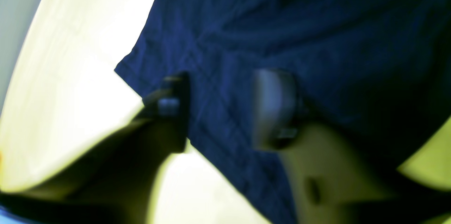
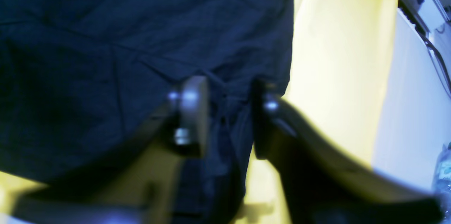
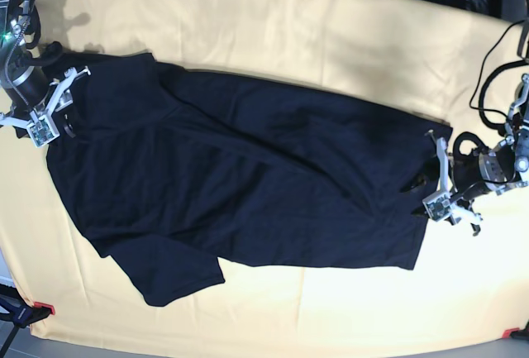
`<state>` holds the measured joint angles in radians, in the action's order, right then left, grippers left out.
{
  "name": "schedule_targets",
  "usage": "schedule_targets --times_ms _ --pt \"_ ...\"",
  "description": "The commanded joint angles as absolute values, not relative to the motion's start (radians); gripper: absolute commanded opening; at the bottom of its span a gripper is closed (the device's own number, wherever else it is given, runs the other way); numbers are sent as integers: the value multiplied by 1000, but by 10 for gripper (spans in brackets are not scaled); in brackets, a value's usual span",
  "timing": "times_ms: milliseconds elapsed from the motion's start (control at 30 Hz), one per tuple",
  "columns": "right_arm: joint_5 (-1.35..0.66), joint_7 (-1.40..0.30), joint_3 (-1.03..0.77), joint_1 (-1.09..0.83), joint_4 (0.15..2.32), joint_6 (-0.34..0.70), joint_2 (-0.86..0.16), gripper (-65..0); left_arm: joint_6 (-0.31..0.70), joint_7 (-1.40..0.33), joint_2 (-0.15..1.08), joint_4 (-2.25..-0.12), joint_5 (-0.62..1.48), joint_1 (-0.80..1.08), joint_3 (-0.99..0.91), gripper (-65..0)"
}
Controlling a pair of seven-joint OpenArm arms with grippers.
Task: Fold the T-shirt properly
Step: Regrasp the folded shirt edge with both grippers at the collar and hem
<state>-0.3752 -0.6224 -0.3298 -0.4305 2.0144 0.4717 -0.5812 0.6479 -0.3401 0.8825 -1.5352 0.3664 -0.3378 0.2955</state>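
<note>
At the left of the base view the right gripper hovers above one end of the T-shirt, near a sleeve and shoulder area; its wrist view shows the two fingers parted with a fold of dark cloth running below them, neither pad pressing on it, so I judge that it holds nothing. The T-shirt lies spread, somewhat rumpled, across the pale yellow cloth that covers the tabletop, its long axis running from upper left to lower right, with one sleeve sticking out toward the near edge. At the right end the left gripper hovers above the hem edge; in its wrist view the fingers stand apart above the cloth, with the hem corner off to the left of them (the picture is blurred, but neither pad touches the fabric). Each arm thus has its own end of the garment well below its fingers, and the body of the shirt stretches inward between them, so any next fold would likely carry an end along or across that long axis toward the middle.
</note>
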Motion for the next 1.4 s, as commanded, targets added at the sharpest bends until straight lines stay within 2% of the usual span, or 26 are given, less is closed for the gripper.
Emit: schedule_targets --times_ms 0,33,67,233,367,533,633,700,800,833,933,1100,1200,1367 --pt "-417 -620 -340 -424 2027 469 -599 -560 640 -358 903 -1544 408 -361 282 -601" --pt "-460 -646 -340 -424 2027 475 -598 -647 639 -399 902 -1544 448 -360 282 -650" --pt "-496 -675 -340 -424 2027 489 -598 -650 638 -441 900 -1544 481 -360 282 -650" --pt "-557 -712 -340 -433 2027 562 -593 -650 636 -533 898 -1544 537 -360 282 -650" --pt "-580 -713 -340 -448 2027 656 -594 -650 698 -533 905 -1544 567 -360 282 -650" --pt "-565 -760 -340 -473 2027 651 -594 -650 698 -561 915 -1544 566 -355 282 -650" --pt "-543 -784 -340 -496 2027 698 -594 -650 698 -589 921 -1546 589 -343 282 -650" --pt "-547 -791 -340 -521 2027 698 -595 -565 698 -589 943 -1547 642 -319 282 -650" --pt "-546 -791 -340 -551 2027 698 -597 -400 698 -618 983 -1548 667 -283 282 -548" --pt "-547 -791 -340 -560 2027 698 -599 -376 698 -641 997 -1554 670 -273 282 -523" --pt "-547 -791 -340 -574 2027 698 -599 -374 698 -743 1037 -1578 694 -240 282 -441" --pt "-554 -790 -340 -574 2027 698 -599 -373 698 -782 1081 -1653 656 -183 282 -364" --pt "-553 -791 -340 -573 2027 698 -599 -373 698 -698 1083 -1689 507 -157 282 -321" --pt "-553 -793 -340 -574 2027 698 -599 -373 698 -435 1112 -1702 200 -112 311 -317"
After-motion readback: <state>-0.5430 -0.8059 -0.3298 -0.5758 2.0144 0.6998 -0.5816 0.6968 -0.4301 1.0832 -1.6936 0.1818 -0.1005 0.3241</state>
